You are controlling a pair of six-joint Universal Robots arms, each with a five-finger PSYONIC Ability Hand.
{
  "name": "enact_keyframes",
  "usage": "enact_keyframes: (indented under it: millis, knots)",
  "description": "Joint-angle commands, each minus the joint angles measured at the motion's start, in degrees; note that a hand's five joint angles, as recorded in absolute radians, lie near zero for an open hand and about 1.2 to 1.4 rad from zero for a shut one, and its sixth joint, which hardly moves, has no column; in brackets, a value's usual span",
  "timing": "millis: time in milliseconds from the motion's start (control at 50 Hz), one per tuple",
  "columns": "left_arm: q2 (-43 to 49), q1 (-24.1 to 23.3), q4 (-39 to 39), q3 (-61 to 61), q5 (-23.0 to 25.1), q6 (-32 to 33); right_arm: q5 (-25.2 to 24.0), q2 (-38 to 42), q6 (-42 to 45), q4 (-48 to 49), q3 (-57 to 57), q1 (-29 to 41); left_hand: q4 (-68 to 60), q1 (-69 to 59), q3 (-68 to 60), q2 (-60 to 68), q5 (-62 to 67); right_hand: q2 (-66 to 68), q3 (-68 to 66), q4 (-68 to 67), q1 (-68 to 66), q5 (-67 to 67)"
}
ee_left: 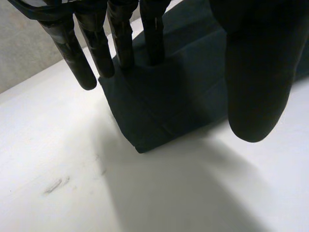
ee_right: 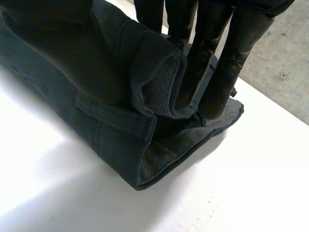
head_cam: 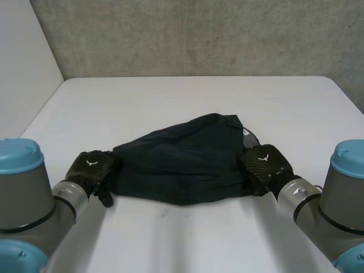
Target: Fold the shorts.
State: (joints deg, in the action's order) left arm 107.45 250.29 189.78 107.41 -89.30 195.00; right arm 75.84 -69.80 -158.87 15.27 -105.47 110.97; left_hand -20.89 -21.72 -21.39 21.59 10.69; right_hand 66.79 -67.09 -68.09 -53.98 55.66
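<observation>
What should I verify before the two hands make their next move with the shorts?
1. Right hand holds the shorts: ok. A raised fold at its end is pinched.
2. Left hand holds its end: not ok. Straight fingers only touch the corner, and the thumb is off the cloth.
3. Cloth lies smooth: not ok. The middle is humped and wrinkled.
4. Room on the table beyond the shorts: ok.
5. Which layers the right hand has caught: cannot tell.
</observation>
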Motion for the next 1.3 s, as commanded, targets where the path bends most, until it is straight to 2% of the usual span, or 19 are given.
enact_keyframes:
  millis: [20, 280, 360, 380, 460, 520, 660, 780, 920, 1060, 1220, 1300]
  knots:
    - [5.14, -0.07, 0.07, -3.96, -0.08, 2.84, 0.01, -0.08, -0.12, 0.03, 0.61, 0.30, -2.44, -1.62, -1.95, 1.74, 2.64, 13.21, -12.91, -11.91, -26.02, 14.34]
    - [10.23, -0.07, 0.24, -9.50, 0.01, 3.11, 0.09, -0.08, -0.03, 0.03, 0.70, 0.39, -16.05, -15.23, -15.56, 15.35, 16.26, 13.21, -12.91, -11.91, -26.02, 14.34]
    - [10.85, -0.07, 0.24, -10.29, 0.01, 3.11, 0.09, -0.08, 0.23, 0.03, 0.79, 0.39, -32.83, -32.01, -32.34, 32.13, 33.04, 13.21, -12.91, -11.91, -26.02, 14.34]
    - [10.85, -0.24, 0.16, -10.38, 0.09, 3.11, 0.18, -0.08, 0.32, 0.03, 0.96, 0.39, -44.38, -43.55, -43.88, 43.68, 44.58, 13.21, -12.91, -11.91, -26.02, 14.34]
    - [9.19, -0.33, -0.19, -10.21, 0.27, 3.11, 0.18, -0.25, 0.50, -0.58, 2.02, 0.48, -59.09, -58.26, -58.59, 58.39, 59.29, 13.21, -12.91, -11.91, -26.02, 14.34]
    - [5.59, -0.42, -0.81, -10.12, 0.36, 3.02, 0.45, -1.04, 0.85, -1.81, 3.33, 0.57, -59.11, -58.28, -58.61, 58.41, 59.31, 13.21, -12.91, -11.91, -26.02, 14.34]
    - [-7.41, -0.42, -3.97, -11.08, 0.36, 3.11, 1.41, -8.68, 3.04, -10.59, 11.76, 0.66, -59.11, -58.28, -58.61, 58.41, 59.31, 13.21, -12.91, -11.91, -26.02, 14.34]
    - [-18.92, -0.33, -13.61, -17.92, 3.59, 2.93, 1.33, -15.71, 4.88, -23.05, 23.52, -0.05, -59.11, -58.28, -58.61, 58.41, 59.31, 13.21, -12.91, -11.91, -26.02, 14.34]
    - [-23.34, 0.28, -24.17, -26.27, 9.05, 2.84, 1.24, -17.57, 7.26, -33.62, 34.00, -0.05, -59.11, -58.28, -58.61, 58.41, 59.31, 13.21, -12.91, -11.91, -26.02, 14.34]
    - [-21.94, 2.65, -28.23, -28.49, 9.50, 2.84, 1.24, -15.64, 10.78, -38.12, 35.16, -0.05, -59.11, -58.28, -58.61, 58.41, 59.31, 13.21, -12.91, -11.91, -26.02, 14.34]
    - [-6.48, 2.75, -27.97, -28.40, 8.71, 3.11, 1.50, -3.60, 11.22, -38.91, 34.98, 1.09, -59.11, -58.28, -58.61, 58.41, 59.31, 13.21, -12.91, -11.91, -26.02, 14.34]
    - [2.57, 2.66, -27.97, -32.78, 8.62, 3.11, 1.59, 2.02, 11.22, -38.12, 35.86, 1.27, -59.11, -58.28, -58.61, 58.41, 59.31, 13.21, -12.91, -11.91, -26.02, 14.34]
